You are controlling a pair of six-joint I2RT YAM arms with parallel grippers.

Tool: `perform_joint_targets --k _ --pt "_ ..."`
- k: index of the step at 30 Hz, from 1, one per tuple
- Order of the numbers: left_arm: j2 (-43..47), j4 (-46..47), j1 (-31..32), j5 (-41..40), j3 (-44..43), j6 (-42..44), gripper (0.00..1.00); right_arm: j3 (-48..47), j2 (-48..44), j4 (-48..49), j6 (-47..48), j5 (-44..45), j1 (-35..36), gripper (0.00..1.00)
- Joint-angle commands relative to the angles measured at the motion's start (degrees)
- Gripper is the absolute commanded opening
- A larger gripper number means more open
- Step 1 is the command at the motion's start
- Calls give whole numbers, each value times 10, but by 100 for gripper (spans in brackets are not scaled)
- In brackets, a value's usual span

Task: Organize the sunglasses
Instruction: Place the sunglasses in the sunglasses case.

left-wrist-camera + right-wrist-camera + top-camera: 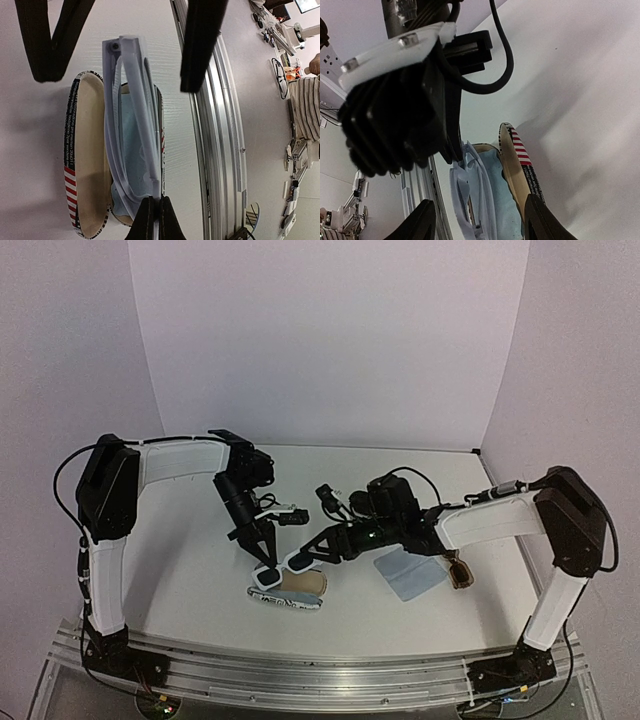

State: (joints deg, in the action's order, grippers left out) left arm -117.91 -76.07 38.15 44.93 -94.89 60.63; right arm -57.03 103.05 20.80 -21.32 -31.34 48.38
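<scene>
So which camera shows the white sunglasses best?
Left wrist view: the white sunglasses fill it, folded, over the open striped case. Top view shows them tiny; right wrist view catches only part.

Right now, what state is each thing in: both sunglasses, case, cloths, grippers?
white sunglasses: folded, held over the stripe-patterned case.
stripe-patterned case: open, a light-blue cloth inside.
brown sunglasses: lying uncased on the table.
second light-blue cloth: loose on the table.
left gripper: shut on the white sunglasses.
right gripper: open, straddling the white frame.
</scene>
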Motion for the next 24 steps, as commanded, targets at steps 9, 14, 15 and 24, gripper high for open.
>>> perform_joint_targets --k 9,14,15,24 --pt "33 -59 -1 16 -9 18 0 -50 45 37 -11 -82 5 41" --pt "32 -59 -1 15 -6 21 0 -44 46 37 -15 -99 5 40" --pt "31 -59 -1 15 -7 21 0 -43 46 37 -17 -99 5 37" --pt "29 -58 -1 14 -9 20 0 -37 42 37 -24 -96 5 21"
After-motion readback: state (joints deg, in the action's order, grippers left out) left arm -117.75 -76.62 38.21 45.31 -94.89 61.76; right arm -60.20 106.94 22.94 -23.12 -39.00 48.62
